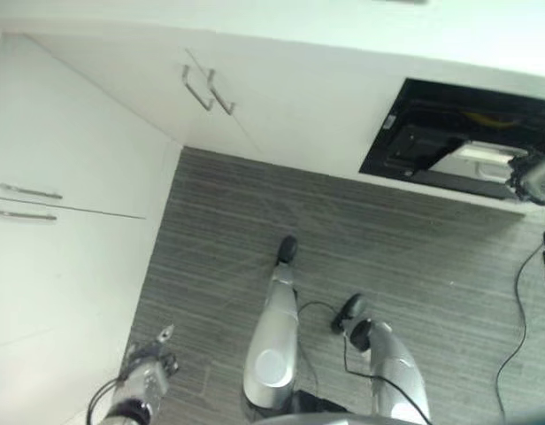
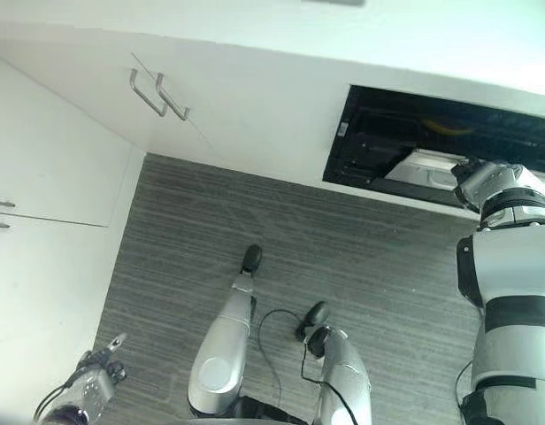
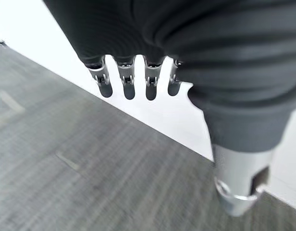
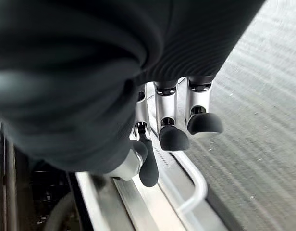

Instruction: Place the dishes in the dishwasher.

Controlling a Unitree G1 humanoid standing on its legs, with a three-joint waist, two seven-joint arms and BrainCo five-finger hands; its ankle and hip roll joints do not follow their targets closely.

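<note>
Dishwasher (image 2: 441, 146) at 2 o'clock, dark slot in white cabinet wall, door (image 2: 423, 168) partly ajar. Right hand (image 2: 478, 177) at door edge, fingers (image 4: 174, 137) curled over rim with metal handle bar (image 4: 193, 185). Left hand (image 1: 153, 354) at 7 o'clock over grey floor (image 1: 361, 257), fingers (image 3: 129, 86) straight, holding nothing. Cabinet handles (image 1: 208, 88) at 11 o'clock.

No readable text, number or sign is showing anywhere in these views. A small pale label (image 2: 341, 129) is sitting on the dark frame of the open dishwasher (image 2: 432, 146), but its print is too small to make out. The white cabinet doors (image 1: 69, 168) and the grey floor (image 1: 343, 257) are carrying no lettering.
</note>
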